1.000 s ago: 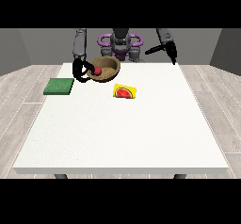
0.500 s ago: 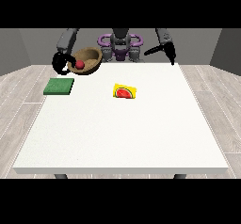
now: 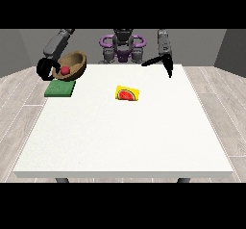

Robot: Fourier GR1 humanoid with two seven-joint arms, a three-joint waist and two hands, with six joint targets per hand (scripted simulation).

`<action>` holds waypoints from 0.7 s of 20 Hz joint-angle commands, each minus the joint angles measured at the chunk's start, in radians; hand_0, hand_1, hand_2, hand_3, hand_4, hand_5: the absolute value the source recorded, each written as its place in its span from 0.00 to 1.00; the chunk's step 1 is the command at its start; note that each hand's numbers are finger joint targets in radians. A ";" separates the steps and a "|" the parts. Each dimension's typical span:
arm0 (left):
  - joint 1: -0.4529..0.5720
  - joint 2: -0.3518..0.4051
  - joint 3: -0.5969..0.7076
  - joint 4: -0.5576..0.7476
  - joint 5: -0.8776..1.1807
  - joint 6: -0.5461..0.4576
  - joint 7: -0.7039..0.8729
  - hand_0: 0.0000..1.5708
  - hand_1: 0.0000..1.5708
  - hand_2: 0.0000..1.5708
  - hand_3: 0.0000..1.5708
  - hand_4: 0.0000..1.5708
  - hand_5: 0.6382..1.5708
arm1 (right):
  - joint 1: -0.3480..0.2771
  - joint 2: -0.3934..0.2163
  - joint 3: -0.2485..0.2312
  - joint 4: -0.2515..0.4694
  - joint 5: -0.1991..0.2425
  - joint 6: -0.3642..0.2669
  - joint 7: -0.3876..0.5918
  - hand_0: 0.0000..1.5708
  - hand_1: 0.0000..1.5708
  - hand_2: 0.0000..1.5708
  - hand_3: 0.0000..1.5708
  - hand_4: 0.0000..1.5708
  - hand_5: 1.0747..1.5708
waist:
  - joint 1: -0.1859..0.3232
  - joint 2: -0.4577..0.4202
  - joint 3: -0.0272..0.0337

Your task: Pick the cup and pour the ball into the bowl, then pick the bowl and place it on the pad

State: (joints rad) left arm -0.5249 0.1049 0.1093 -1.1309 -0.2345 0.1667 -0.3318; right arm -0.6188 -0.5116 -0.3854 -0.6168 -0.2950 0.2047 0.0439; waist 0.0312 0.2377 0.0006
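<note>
A brown wooden bowl (image 3: 75, 63) hangs tilted in the air above the green pad (image 3: 60, 88) at the table's far left. A red ball (image 3: 64, 70) lies inside the bowl. The hand at the view's left (image 3: 46, 69) is curled round the bowl's rim and carries it. The hand at the view's right (image 3: 167, 65) is raised over the table's far right part with its fingers straight and nothing in it. A yellow cup lies on the table.
The yellow cup with a watermelon slice on it (image 3: 127, 94) lies a little behind the middle of the white table (image 3: 125, 136). The robot's torso (image 3: 122, 47) stands behind the far edge.
The bowl with the ball has travelled left, from the table's far middle to above the green pad, carried by the hand at the view's left. The other hand has stayed nearly still.
</note>
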 commanded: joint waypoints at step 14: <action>-0.008 -0.012 -0.095 -0.389 -0.079 0.063 0.084 0.00 0.00 0.00 0.00 0.00 0.99 | -0.072 -0.296 -0.110 0.232 0.005 0.169 -0.294 1.00 1.00 1.00 0.00 0.66 1.00 | 0.043 0.312 0.0023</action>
State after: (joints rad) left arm -0.5419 0.0996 0.0355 -1.4309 -0.2992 0.2190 -0.2759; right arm -0.6556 -0.7570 -0.4861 -0.4239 -0.2985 0.3564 -0.2166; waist 0.0747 0.5022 0.0029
